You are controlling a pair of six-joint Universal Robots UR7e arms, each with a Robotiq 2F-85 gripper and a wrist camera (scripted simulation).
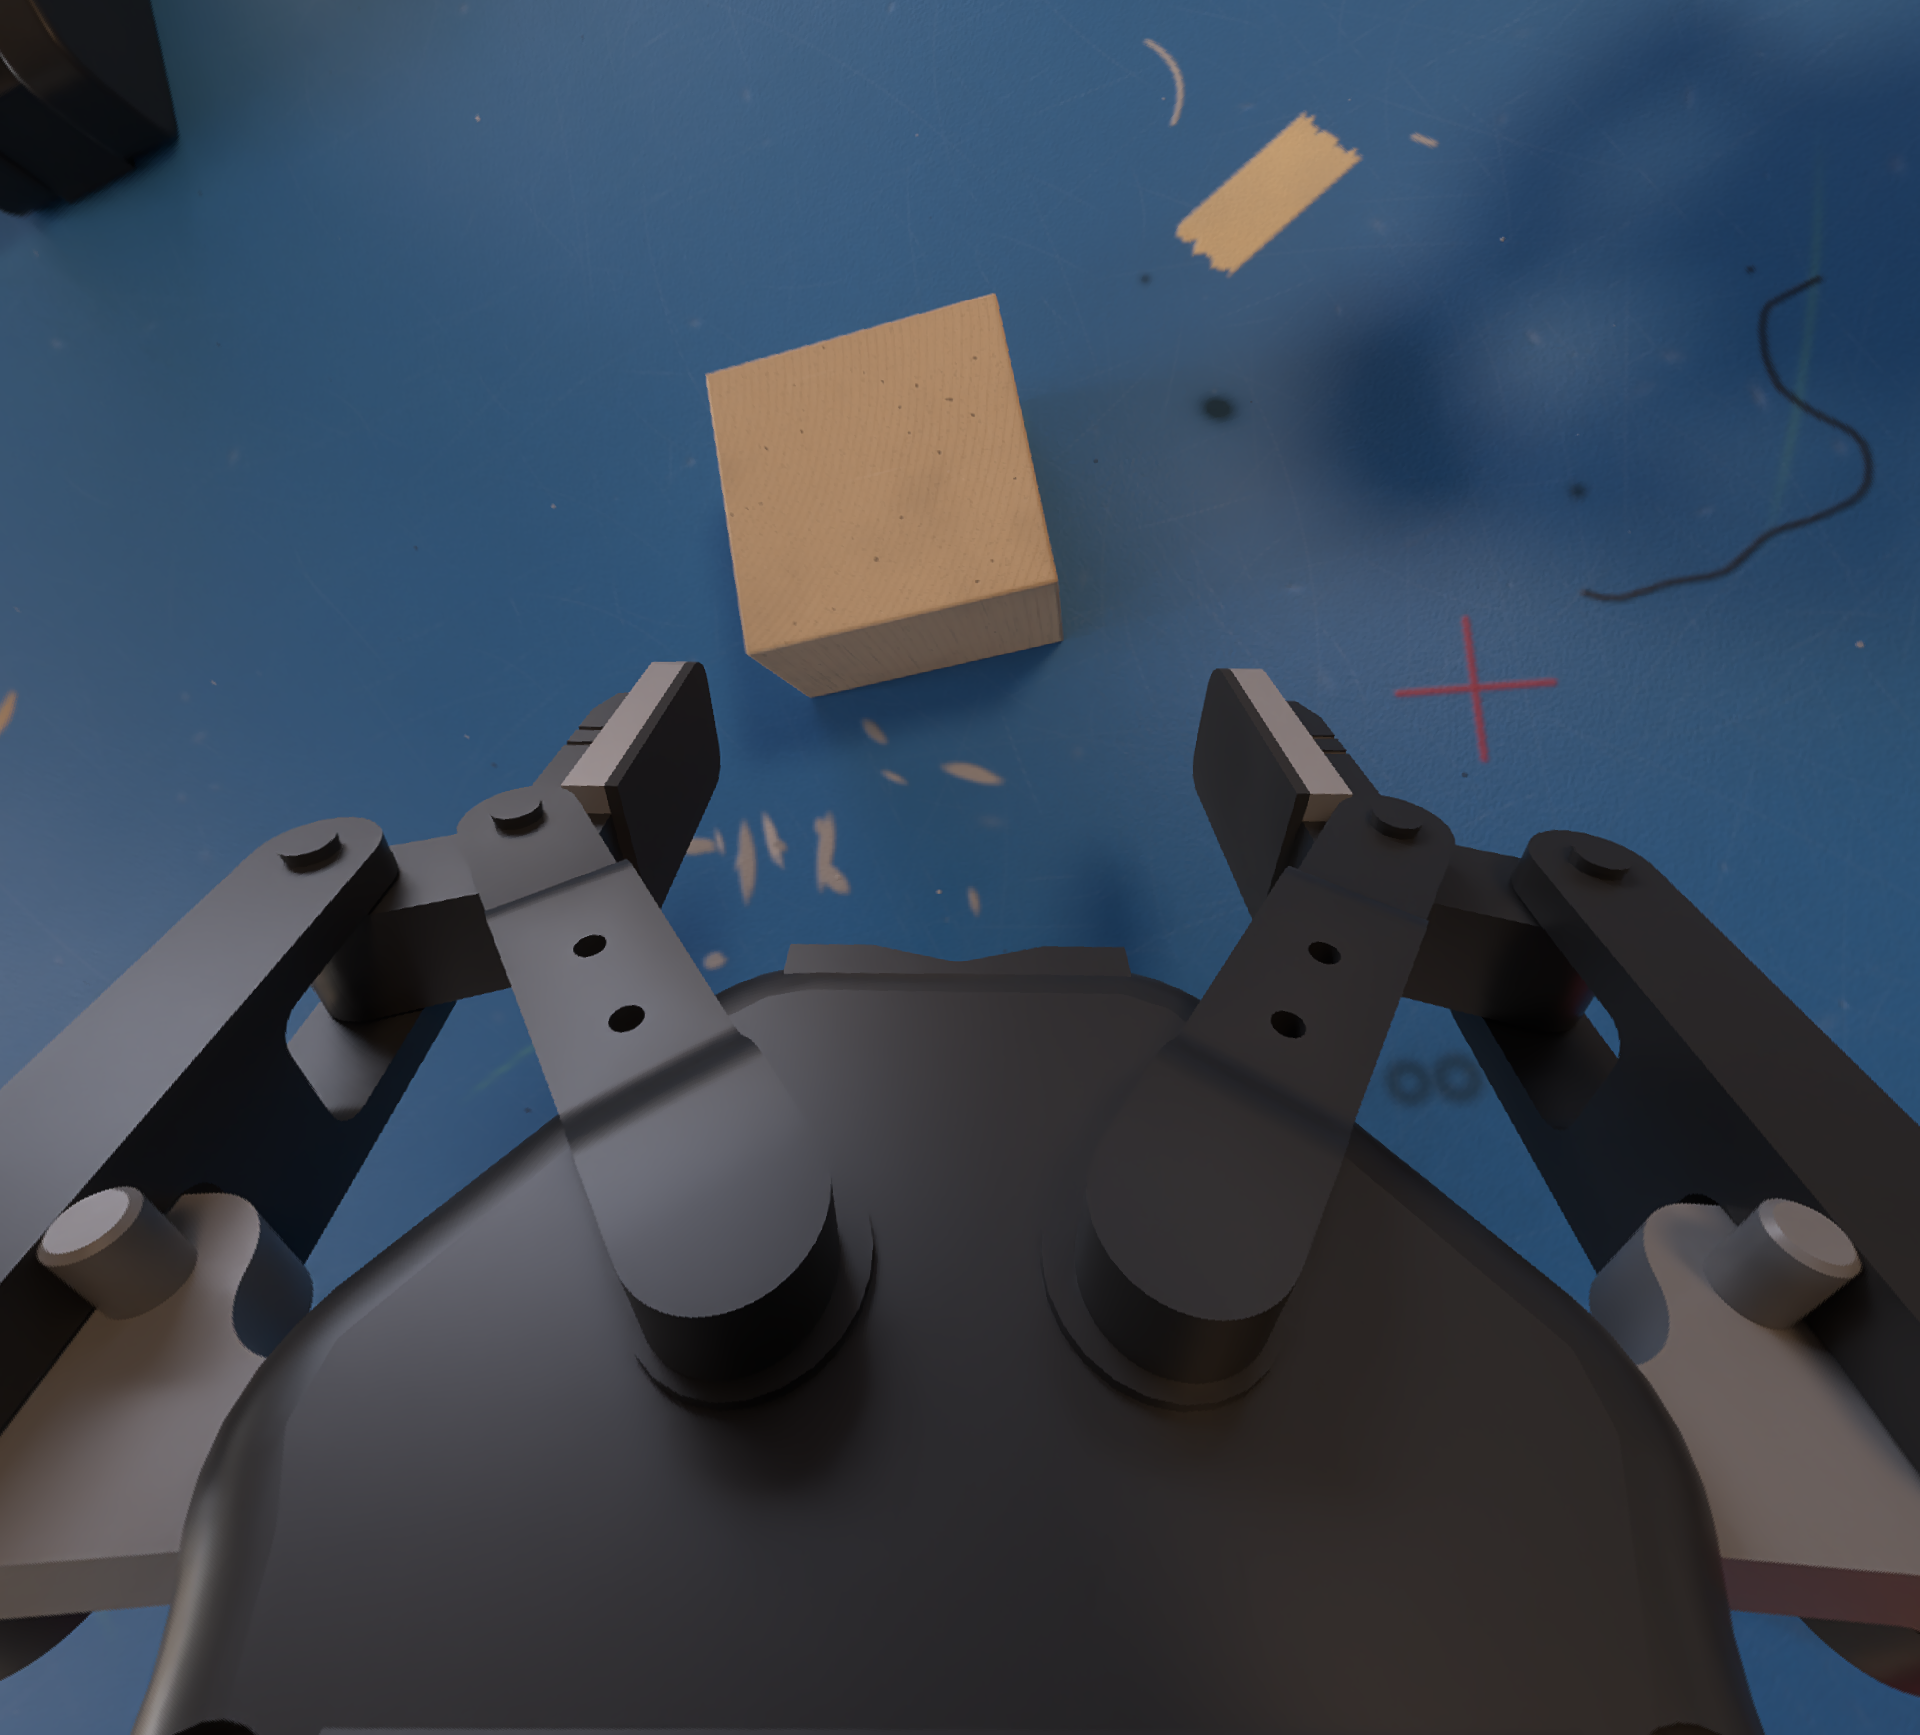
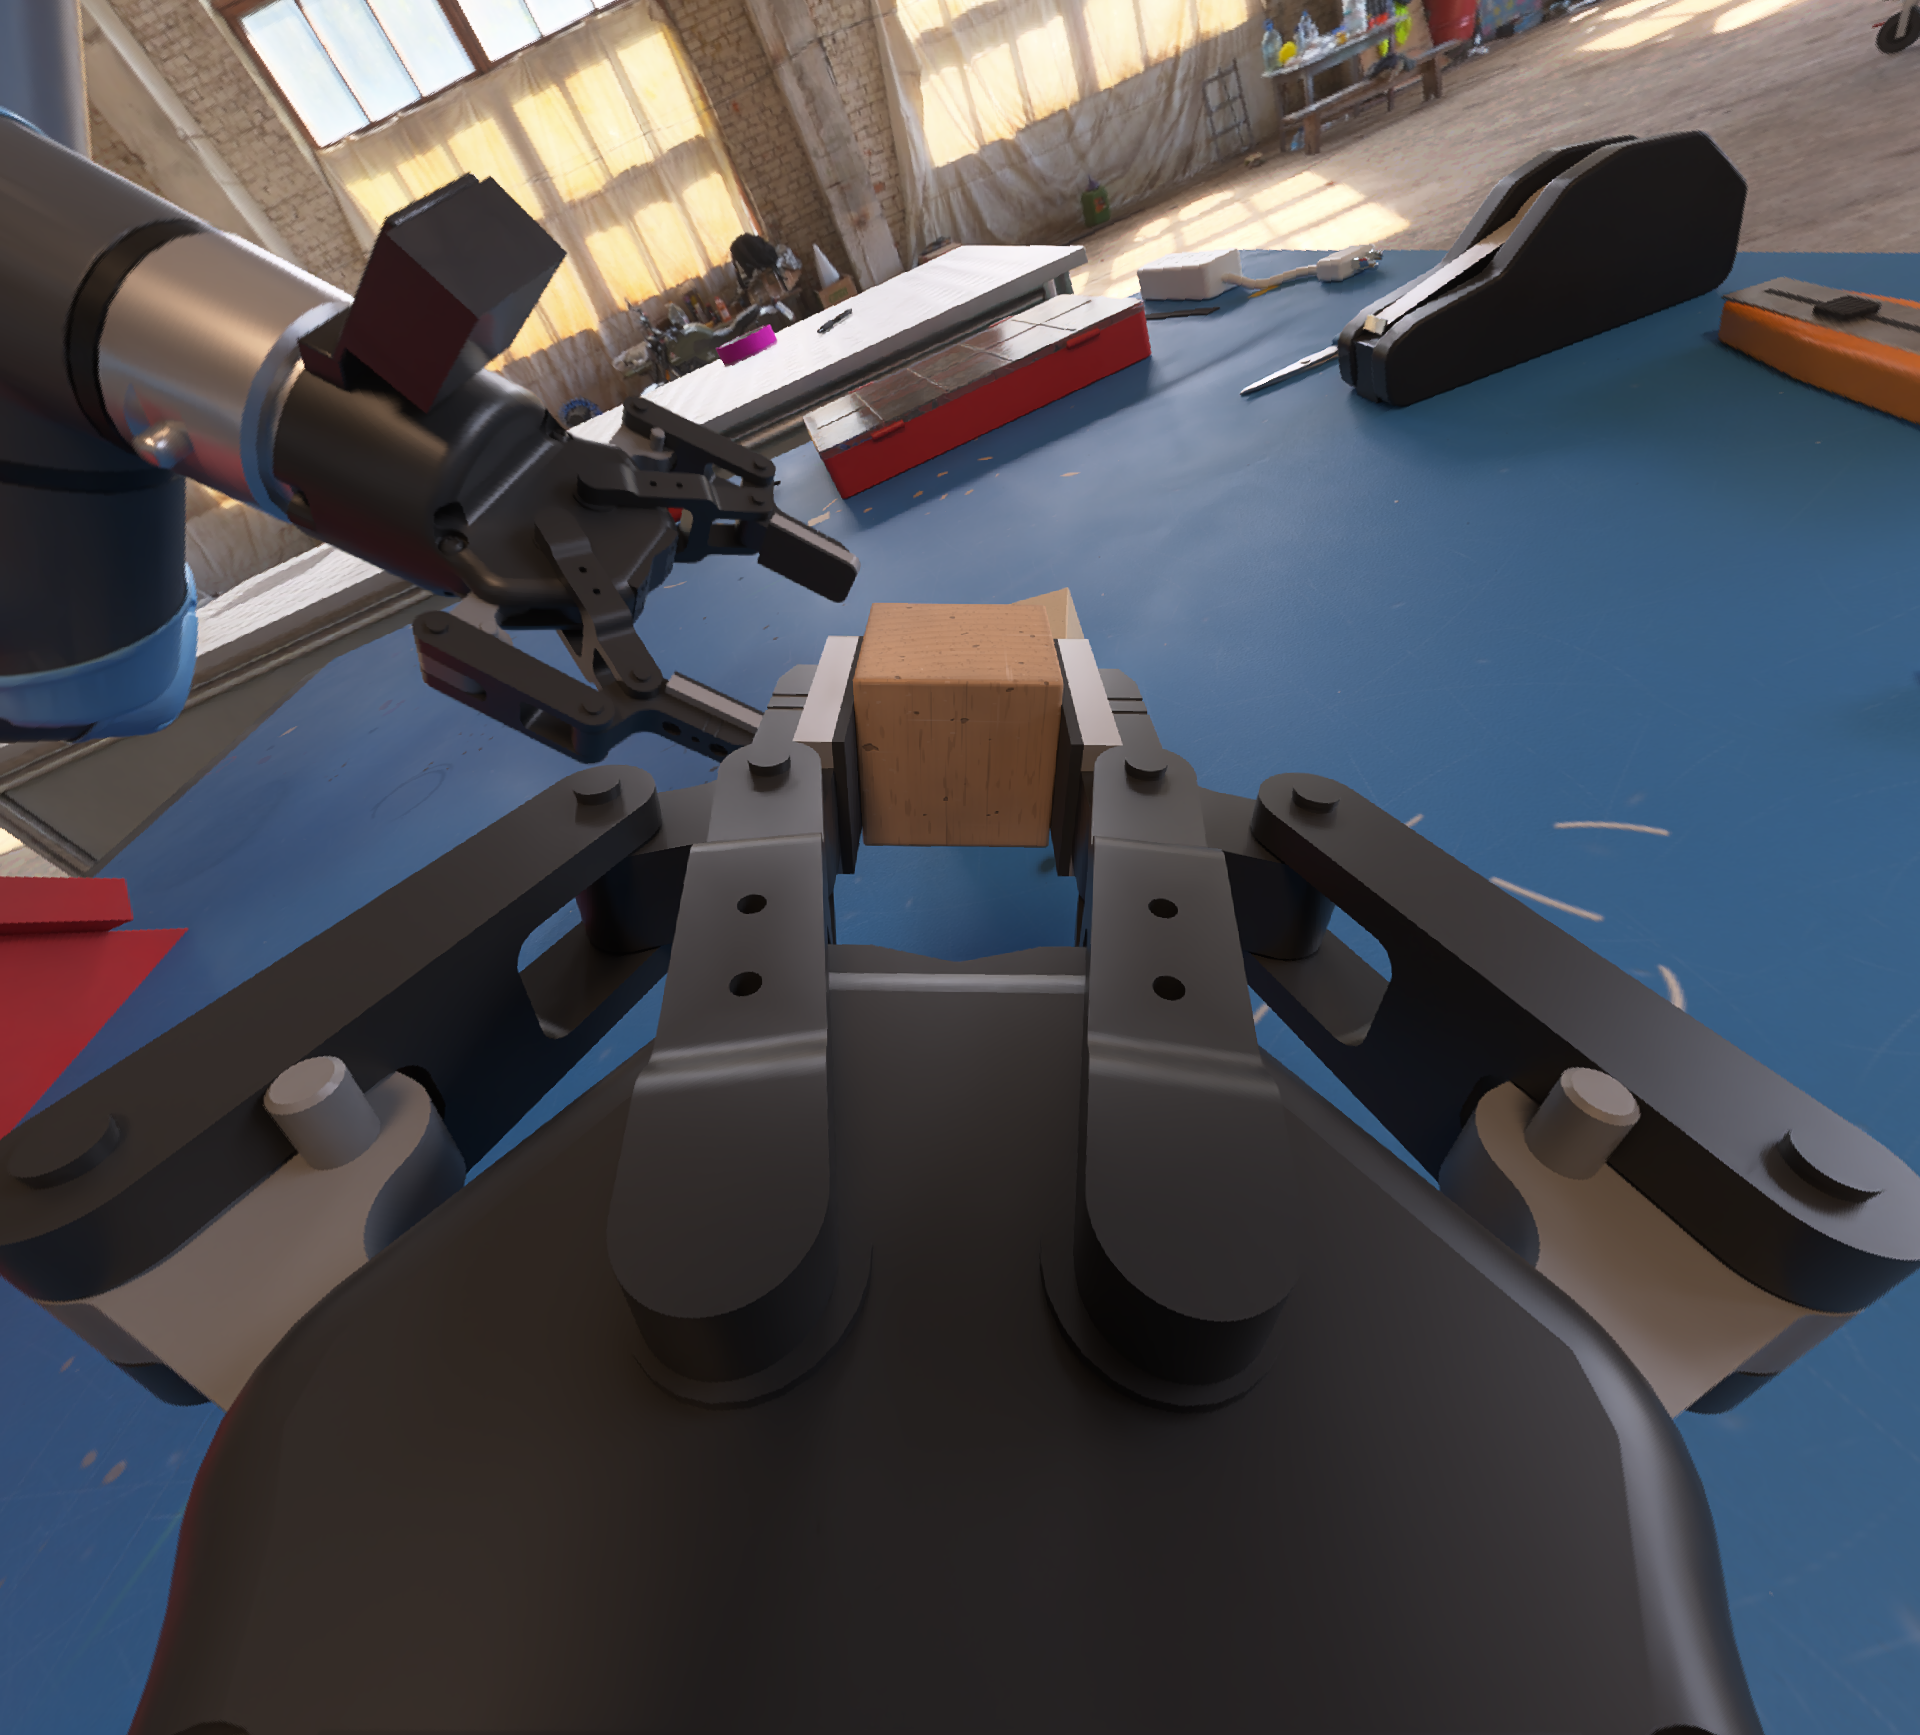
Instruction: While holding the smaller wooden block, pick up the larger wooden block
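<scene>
The right gripper (image 2: 956, 729) has its jaws closed on the smaller wooden block (image 2: 956, 735) — a pad pressed flat against each side of it, the block lifted clear of the blue surface (image 2: 1455, 646). Just behind the held block, a pale corner of the larger wooden block (image 2: 1062, 613) peeks out on its far right.

In the left wrist view, the larger wooden block (image 1: 888, 490) rests on the blue surface (image 1: 416, 438), slightly turned, just beyond the fingertips of the left gripper (image 1: 956, 729). That gripper's jaws stand wide apart and hold nothing; the block lies a little left of the middle of the gap, not yet between the pads. A torn strip of tan tape (image 1: 1268, 194) lies farther off to the right, a red cross mark (image 1: 1475, 688) sits near the right finger, and a thin black thread (image 1: 1808, 459) curls at the far right.

From the right wrist view the left gripper (image 2: 758, 636) reaches in from the left, open, beside the held block. Farther away on the surface lie a red tray (image 2: 987, 397), a black tape dispenser (image 2: 1548, 272) and scissors (image 2: 1288, 371).
</scene>
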